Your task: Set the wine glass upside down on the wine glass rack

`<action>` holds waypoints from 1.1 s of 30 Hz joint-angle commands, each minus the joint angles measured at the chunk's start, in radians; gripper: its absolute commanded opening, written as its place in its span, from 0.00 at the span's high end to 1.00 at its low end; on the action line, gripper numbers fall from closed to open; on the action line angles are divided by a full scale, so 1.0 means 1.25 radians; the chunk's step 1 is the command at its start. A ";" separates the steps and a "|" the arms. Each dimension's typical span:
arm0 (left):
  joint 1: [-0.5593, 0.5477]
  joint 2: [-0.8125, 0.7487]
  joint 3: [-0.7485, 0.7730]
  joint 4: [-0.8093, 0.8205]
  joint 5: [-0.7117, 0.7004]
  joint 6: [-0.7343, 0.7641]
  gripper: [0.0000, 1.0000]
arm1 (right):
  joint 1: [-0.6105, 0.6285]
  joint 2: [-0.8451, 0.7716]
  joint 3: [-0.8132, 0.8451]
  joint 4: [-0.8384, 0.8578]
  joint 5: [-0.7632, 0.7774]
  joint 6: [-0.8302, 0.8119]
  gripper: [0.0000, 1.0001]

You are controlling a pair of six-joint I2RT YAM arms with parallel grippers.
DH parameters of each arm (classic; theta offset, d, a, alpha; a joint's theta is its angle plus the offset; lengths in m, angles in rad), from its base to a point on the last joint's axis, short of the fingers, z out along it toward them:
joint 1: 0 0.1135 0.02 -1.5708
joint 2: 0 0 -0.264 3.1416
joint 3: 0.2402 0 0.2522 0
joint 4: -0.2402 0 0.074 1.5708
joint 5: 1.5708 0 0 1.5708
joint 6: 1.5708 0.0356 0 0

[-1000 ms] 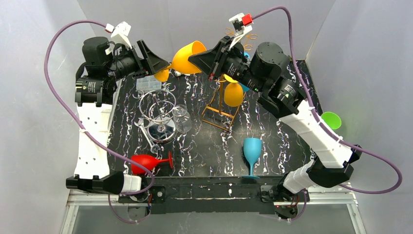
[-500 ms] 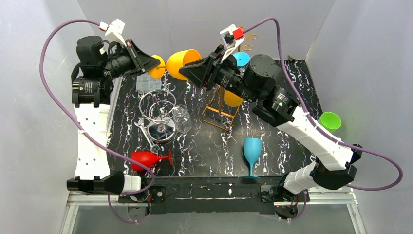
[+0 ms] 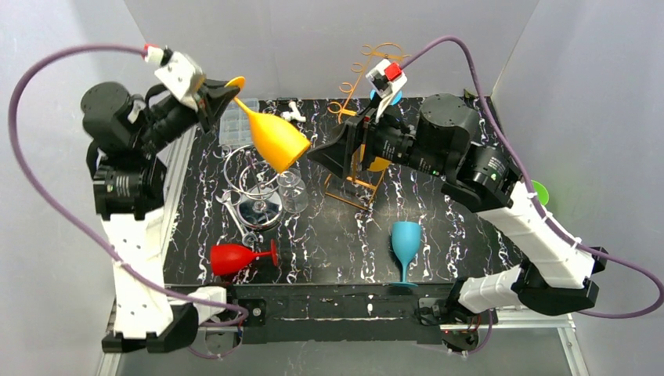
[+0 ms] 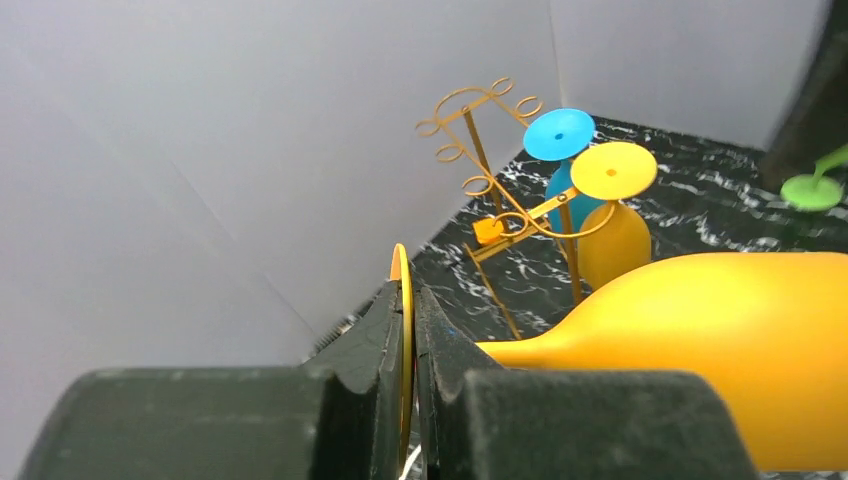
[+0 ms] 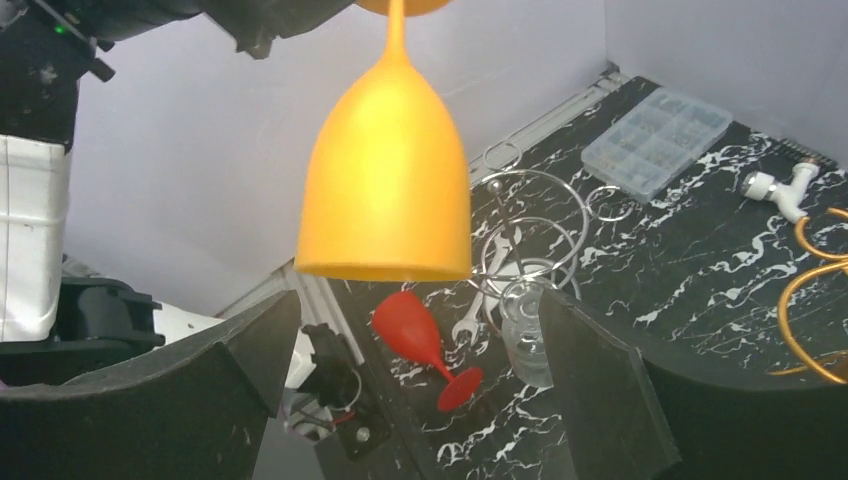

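One orange wine glass [image 3: 274, 139] | left hand [image 3: 216, 92] grasping its foot | right hand [image 3: 329, 153] released

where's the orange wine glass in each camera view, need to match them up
top external: orange wine glass upper left of centre, tilted mouth-down.
left wrist: lower right, its foot clamped at bottom centre.
right wrist: top centre, hanging mouth down.
shared landmark: left gripper shut on its foot.

Black marbled table [image 3: 329, 243] with red glass [image 3: 233, 258], teal glass [image 3: 405, 240], gold rack [image 3: 348, 196].
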State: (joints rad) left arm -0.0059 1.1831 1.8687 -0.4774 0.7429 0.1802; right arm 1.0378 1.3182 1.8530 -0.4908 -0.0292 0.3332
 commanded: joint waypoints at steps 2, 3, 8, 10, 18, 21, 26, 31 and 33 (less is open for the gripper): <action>0.000 -0.120 -0.063 0.111 0.165 0.295 1.00 | -0.001 0.058 0.111 -0.080 -0.091 -0.004 0.02; 0.000 -0.132 -0.065 0.113 0.182 0.317 1.00 | -0.001 0.084 0.132 -0.081 -0.116 0.001 0.02; 0.000 -0.199 -0.111 0.113 0.234 0.439 1.00 | -0.001 0.159 0.130 0.067 -0.271 0.077 0.02; 0.000 -0.225 -0.141 0.113 0.241 0.488 1.00 | -0.001 0.170 0.103 0.167 -0.335 0.120 0.02; 0.000 -0.270 -0.190 0.111 0.240 0.561 1.00 | 0.008 0.197 0.021 0.437 -0.462 0.269 0.02; 0.000 -0.266 -0.187 0.111 0.238 0.561 1.00 | 0.036 0.205 -0.014 0.472 -0.460 0.264 0.02; 0.000 -0.254 -0.162 0.111 0.238 0.551 1.00 | 0.073 0.227 -0.011 0.360 -0.407 0.184 0.02; 0.000 -0.245 -0.140 0.111 0.223 0.534 1.00 | 0.080 0.215 -0.046 0.385 -0.382 0.166 0.02; 0.000 -0.246 -0.146 0.111 0.214 0.554 1.00 | 0.083 0.218 -0.046 0.385 -0.383 0.166 0.02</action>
State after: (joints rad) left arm -0.0086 0.8539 1.6642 -0.3813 1.0554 0.8402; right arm 1.1164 1.5940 1.8042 -0.0418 -0.4911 0.5537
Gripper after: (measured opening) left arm 0.029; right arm 0.983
